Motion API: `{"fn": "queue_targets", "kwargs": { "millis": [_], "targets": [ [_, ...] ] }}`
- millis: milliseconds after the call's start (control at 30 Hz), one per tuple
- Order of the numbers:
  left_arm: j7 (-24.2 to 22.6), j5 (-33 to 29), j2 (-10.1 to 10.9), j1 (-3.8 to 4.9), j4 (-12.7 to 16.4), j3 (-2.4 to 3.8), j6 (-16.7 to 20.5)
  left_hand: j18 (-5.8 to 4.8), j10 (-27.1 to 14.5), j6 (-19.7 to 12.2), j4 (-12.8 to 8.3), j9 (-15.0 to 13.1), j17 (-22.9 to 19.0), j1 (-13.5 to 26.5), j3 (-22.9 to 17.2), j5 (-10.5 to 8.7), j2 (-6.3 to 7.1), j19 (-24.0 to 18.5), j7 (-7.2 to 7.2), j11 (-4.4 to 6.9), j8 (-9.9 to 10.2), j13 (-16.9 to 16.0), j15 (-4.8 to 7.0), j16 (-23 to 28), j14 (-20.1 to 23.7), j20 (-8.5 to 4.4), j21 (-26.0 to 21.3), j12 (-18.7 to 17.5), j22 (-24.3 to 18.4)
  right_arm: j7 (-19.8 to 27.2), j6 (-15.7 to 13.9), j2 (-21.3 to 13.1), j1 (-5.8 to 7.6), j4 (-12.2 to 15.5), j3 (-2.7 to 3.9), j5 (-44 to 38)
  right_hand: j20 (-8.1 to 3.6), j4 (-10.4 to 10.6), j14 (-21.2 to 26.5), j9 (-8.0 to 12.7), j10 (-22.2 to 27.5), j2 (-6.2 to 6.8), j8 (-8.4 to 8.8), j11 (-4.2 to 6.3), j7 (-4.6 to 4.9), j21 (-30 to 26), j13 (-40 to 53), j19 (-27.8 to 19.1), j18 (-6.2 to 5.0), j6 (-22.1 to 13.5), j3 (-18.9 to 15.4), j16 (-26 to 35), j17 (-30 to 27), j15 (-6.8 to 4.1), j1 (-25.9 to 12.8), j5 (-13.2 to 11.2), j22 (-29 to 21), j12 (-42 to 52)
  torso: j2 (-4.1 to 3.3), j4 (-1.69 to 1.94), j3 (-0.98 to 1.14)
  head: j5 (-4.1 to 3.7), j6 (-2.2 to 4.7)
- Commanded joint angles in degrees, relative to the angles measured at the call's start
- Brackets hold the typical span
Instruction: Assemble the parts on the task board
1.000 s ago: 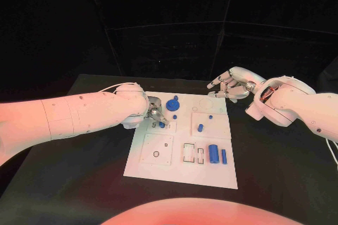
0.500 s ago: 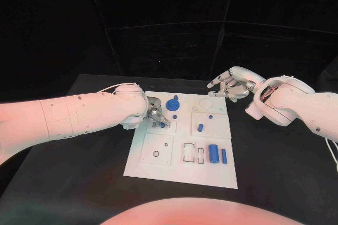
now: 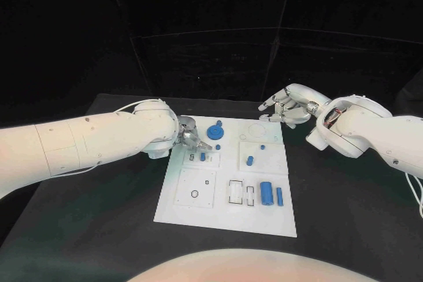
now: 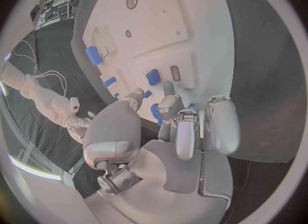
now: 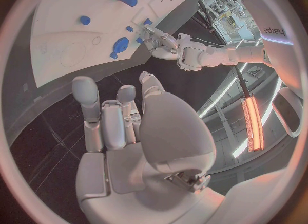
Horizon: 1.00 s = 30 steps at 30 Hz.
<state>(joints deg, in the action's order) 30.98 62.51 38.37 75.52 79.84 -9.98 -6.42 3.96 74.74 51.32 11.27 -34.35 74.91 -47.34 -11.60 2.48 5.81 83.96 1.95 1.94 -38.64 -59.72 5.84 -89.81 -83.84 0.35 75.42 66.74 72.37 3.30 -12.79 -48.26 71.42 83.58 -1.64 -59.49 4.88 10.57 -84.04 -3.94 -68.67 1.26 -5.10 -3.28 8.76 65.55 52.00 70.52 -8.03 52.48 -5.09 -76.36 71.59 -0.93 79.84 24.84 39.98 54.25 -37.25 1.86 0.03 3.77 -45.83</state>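
The desk (image 3: 79,233) was flat, black and dull, and the task board (image 3: 225,218) lay in the middle of it, a smooth white plate shaped like a rectangle. On the near part of the board sat a square raised panel (image 3: 197,187) with small holes in it. Beside that panel were narrow slots, then a fat blue cylinder (image 3: 266,191) and a thin blue bar (image 3: 280,196) lying side by side. A little farther back, another square panel (image 3: 263,157) held a short blue peg (image 3: 250,160) and a tiny blue stud (image 3: 261,147). To the side of it, the left robot hand (image 3: 191,137) was shiny, silver and knobby, at the end of a smooth white arm. Its fingers (image 4: 168,98) were curled down close together over the board's edge, with their tips at a small blue piece (image 3: 203,155), but I could not tell if they held it. Another small blue stud (image 3: 217,147) stood just beside it. Just past them stood a round blue knob (image 3: 215,133) with a little tab on top. Farthest back, the right robot hand (image 3: 283,107) hung near the board's far corner with its fingers bent and a bit apart, holding nothing.
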Motion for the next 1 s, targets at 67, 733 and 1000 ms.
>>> {"fn": "queue_targets", "kwargs": {
  "millis": [67,733,1000],
  "targets": [
    [0.1,-2.5,0.5,1.08,0.2,1.84,-0.8,0.31,-2.0,-3.4,0.2,1.5,15.1,-1.9,2.2,0.28,0.11,-0.7,1.34,-0.92,2.8,2.5,-0.99,-0.2,-6.2,0.55,-1.4,-2.1,-1.4,0.6,0.1,0.2,0.10,-0.4,0.03,0.2,-0.05,0.3,-1.9,0.0,0.4,-0.13,-0.30,-0.09,-0.16,-0.3,-0.1,-0.3,-0.49,0.1,-0.1,0.4,-0.1,-0.24,-0.4,0.4,-0.1,-0.3,-0.01,-0.07,0.00,-0.05,0.15],
    [0.3,0.8,-6.4,4.19,-14.9,2.56,-14.5,0.59,-2.7,-3.1,1.1,5.5,15.1,-7.5,7.7,0.26,-3.48,-1.1,2.81,-2.33,7.0,3.5,-2.37,-0.2,-6.2,2.17,-2.5,-2.5,-2.1,0.5,0.1,0.9,0.09,-1.2,0.02,0.2,-0.05,0.4,-1.9,0.0,0.3,-0.13,-0.28,-0.10,-0.15,-0.3,0.0,-0.3,-0.49,0.1,-0.1,0.4,0.0,-0.23,-0.5,0.4,-0.1,-0.2,-0.19,-0.06,-0.04,0.28,0.60],
    [0.2,1.2,-9.1,2.97,-20.6,2.16,-14.9,0.51,-2.3,-1.7,1.2,5.7,15.1,-8.6,8.5,0.27,-4.66,-0.9,2.48,-2.08,6.6,2.9,-2.21,-0.2,-6.2,2.11,-2.1,-2.0,-1.5,0.7,0.3,1.0,0.09,-1.2,0.02,0.2,-0.04,0.4,-1.9,0.0,0.3,-0.18,-0.27,-0.09,-0.15,-0.4,0.0,-0.3,-0.49,0.1,-0.1,0.4,0.0,-0.24,-0.5,0.4,-0.1,-0.3,-0.13,0.05,-0.11,0.10,0.78]
  ]
}}
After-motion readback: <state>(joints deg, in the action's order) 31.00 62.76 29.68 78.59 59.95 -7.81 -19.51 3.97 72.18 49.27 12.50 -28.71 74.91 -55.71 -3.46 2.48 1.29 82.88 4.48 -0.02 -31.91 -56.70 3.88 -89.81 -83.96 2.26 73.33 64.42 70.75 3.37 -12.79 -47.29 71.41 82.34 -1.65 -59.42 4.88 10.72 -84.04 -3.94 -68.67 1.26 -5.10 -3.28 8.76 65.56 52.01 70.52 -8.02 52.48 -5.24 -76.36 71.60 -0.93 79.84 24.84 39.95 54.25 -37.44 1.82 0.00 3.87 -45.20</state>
